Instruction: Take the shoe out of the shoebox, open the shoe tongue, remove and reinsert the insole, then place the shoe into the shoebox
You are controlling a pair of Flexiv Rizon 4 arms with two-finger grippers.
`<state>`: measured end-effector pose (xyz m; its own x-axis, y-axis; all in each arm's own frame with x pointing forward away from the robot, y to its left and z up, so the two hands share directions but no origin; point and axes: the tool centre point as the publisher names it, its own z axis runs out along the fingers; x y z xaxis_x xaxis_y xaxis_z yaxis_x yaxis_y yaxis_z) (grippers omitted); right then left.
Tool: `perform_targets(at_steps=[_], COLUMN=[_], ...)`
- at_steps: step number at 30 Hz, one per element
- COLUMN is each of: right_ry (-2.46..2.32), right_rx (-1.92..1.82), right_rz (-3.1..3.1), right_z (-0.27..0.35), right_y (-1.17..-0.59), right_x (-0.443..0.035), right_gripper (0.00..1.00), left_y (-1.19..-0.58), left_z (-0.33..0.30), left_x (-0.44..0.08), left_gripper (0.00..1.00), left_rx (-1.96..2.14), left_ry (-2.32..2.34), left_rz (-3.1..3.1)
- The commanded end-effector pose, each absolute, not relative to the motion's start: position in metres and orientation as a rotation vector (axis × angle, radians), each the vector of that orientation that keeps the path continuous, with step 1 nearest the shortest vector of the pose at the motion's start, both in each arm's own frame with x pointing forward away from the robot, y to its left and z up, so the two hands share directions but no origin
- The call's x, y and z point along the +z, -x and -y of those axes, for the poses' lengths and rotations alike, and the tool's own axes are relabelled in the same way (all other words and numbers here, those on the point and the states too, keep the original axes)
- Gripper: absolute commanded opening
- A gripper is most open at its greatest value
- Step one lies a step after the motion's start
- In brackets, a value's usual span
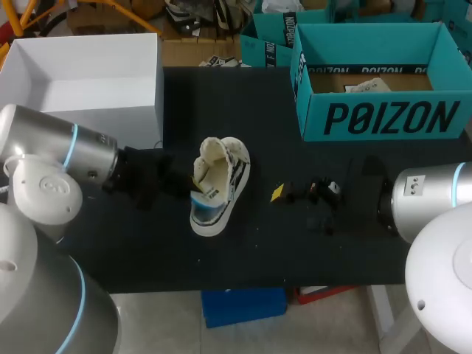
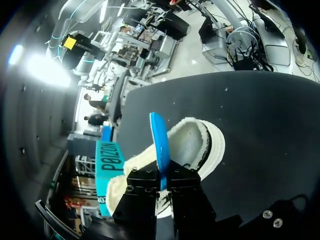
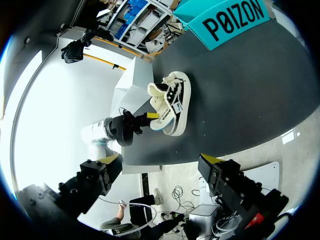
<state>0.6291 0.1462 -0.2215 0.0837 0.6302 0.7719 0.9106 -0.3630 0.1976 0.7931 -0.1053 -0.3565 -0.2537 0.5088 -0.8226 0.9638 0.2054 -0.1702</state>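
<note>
Head view: table (image 1: 310,251), teal shoebox (image 1: 383,98) at 1 o'clock, big black block lettering (image 1: 391,118), one word, across its front wall. Same print shows on it in both wrist views. Thin black strip (image 1: 369,69) w/ white print low on the inner back wall, too small to read. At centre, shoe (image 1: 219,184) w/ small tag (image 1: 209,195), illegible.

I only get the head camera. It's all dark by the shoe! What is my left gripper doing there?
Observer: The left wrist view shows the left gripper shut on a blue insole, which stands on edge over the opening of the shoe.
Operator: Is my other gripper holding something too?
Observer: No. In the right wrist view the right gripper is open, with nothing between its fingers.
</note>
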Motion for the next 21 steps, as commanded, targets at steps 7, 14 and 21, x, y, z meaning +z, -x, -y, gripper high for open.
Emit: perform_targets(at_steps=[7,14,21], right_ry=[1.849,1.849,1.849], right_rx=[-1.31,-1.31,-1.31], right_rz=[1.418,1.418,1.418], right_z=[-0.1412,-0.1412,-0.1412], right_y=[-0.6281,-0.6281,-0.6281], right_x=[-0.2265,-0.2265,-0.2265], right_gripper=[1.0,1.0,1.0], left_y=[-0.7841,-0.789,-0.7906], left_z=[0.108,0.1124,0.1153], left_x=[-0.3642,-0.3661,-0.3687], left_gripper=[0.0,0.0,0.0], left_rx=[-0.815,-0.75,-0.65], left_ry=[-1.438,-1.473,-1.537], left_rz=[-1.899,-1.921,-1.951])
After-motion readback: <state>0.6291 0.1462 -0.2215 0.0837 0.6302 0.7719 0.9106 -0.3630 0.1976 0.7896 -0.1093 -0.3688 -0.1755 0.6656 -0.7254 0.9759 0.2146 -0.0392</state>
